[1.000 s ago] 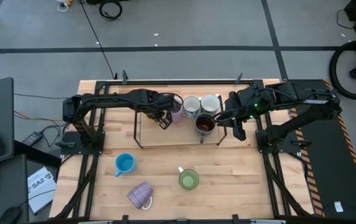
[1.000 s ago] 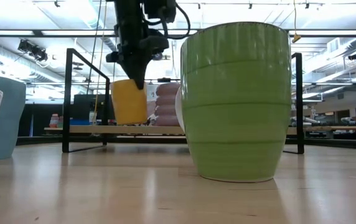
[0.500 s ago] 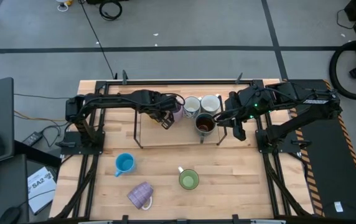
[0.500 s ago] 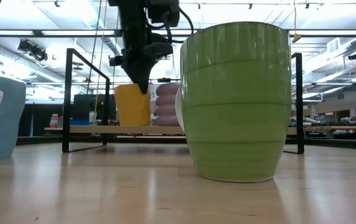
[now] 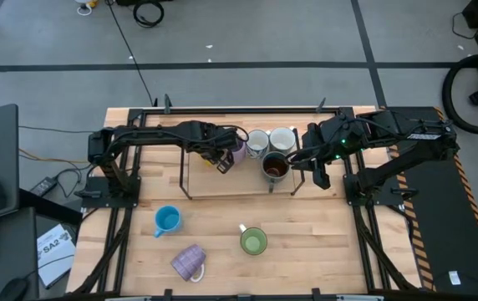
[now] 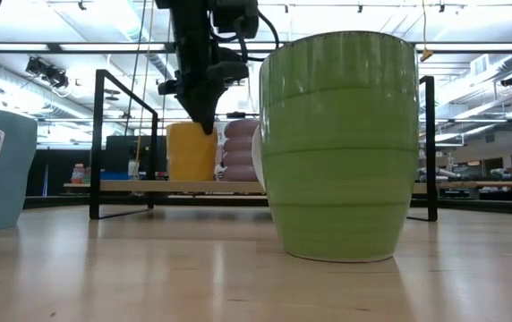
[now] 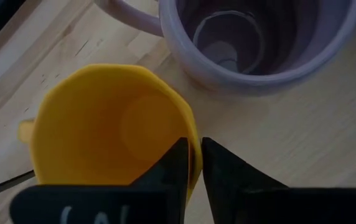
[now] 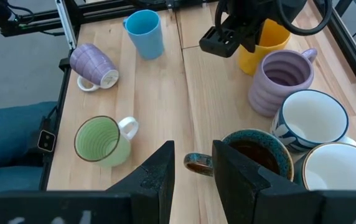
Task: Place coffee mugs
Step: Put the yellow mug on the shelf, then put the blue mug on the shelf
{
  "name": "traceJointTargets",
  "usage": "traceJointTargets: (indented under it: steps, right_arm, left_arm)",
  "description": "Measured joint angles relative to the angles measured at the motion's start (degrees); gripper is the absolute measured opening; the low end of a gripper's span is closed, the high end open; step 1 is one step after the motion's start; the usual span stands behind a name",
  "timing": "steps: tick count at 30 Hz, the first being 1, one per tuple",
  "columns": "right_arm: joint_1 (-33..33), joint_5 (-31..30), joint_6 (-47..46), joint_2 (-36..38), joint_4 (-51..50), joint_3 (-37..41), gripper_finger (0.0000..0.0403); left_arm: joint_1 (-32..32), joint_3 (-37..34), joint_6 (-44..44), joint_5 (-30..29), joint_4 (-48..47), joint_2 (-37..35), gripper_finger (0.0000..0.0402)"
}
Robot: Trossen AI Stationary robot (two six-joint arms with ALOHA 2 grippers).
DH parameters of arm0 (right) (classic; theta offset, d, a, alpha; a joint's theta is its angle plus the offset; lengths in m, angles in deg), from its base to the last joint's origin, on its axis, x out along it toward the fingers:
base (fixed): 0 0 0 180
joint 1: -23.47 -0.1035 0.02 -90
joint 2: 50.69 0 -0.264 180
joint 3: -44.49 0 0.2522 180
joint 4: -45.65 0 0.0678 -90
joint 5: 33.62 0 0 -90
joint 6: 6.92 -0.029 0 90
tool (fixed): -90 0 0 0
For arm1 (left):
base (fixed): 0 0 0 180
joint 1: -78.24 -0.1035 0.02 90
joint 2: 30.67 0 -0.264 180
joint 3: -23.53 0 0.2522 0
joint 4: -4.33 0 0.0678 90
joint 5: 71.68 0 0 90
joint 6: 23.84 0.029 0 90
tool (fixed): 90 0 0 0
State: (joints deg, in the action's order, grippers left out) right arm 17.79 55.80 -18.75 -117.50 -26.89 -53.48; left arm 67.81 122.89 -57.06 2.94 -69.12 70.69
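Observation:
An orange mug (image 7: pixel 109 124) stands upright on the wooden shelf (image 5: pixel 197 180) of the black rack at the table's far side, next to a lilac mug (image 7: pixel 259 37). My left gripper (image 7: pixel 193 146) is over the orange mug's rim and shut on it. Further right on the shelf stand a white mug with blue pattern (image 5: pixel 256 144), a pale mug (image 5: pixel 282 140) and a dark glazed mug (image 5: pixel 274 167). My right gripper (image 8: pixel 192 149) hovers open just right of the dark mug (image 8: pixel 252 158), touching nothing. My left gripper has the orange mug's rim (image 7: pixel 195 132) between its two fingers, one finger inside the mug and one outside, on the side away from the handle. The fingers come from above, pointing steeply down. The mug stands upright with its bottom (image 6: pixel 191 179) on the shelf.
On the table in front of the rack are a bright blue mug (image 5: pixel 166 220), a green mug (image 5: pixel 253 242) and a lilac mug (image 5: pixel 189 263) lying on its side. The green mug (image 6: pixel 341 143) fills much of the low view. Bare wood lies between these mugs and the rack.
My left gripper has sunk a little with the orange mug. The mug hung slightly tilted just above the shelf a second ago; now it stands upright on the shelf beside the lilac mug.

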Motion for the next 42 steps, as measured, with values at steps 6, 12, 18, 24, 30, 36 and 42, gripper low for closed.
traceJointTargets:
  steps: [6, 12, 18, 24, 30, 36, 42]
  right_arm:
    - [0.0, 0.0, 0.01, 0.0, 0.0, 0.0, 0.0113]
    - [0.0, 0.0, 0.0, 0.0, 0.0, 0.0, 0.0113]
    - [0.0, 0.0, 0.01, 0.0, -0.02, 0.0, 0.0113]
    - [0.0, 0.0, 0.01, 0.0, -0.02, 0.0, 0.0113]
    - [0.0, 0.01, 0.01, 0.01, -0.03, 0.0, 0.0113]
    - [0.0, 0.02, 0.01, 0.01, -0.08, 0.0, 0.0113]
    - [0.0, 0.02, 0.01, 0.0, -0.08, 0.0, 0.0113]
  left_arm:
    - [0.0, 0.0, -0.02, -0.07, -0.03, 0.0, 0.0077]
    - [0.0, 0.02, -0.06, -0.07, -0.01, 0.0, 0.013]
    - [0.0, 0.02, 1.33, 0.1, 0.61, 0.0, 0.0171]
    - [0.07, 0.07, 2.01, 3.12, 0.67, -0.22, 0.0176]
    - [0.34, 0.07, 2.05, 5.55, 0.67, -0.31, 0.0176]
    - [0.46, 0.07, 2.37, 5.58, 1.18, -2.14, 0.0176]
    - [0.7, 0.07, 2.35, 5.62, 1.24, -6.01, 0.0176]
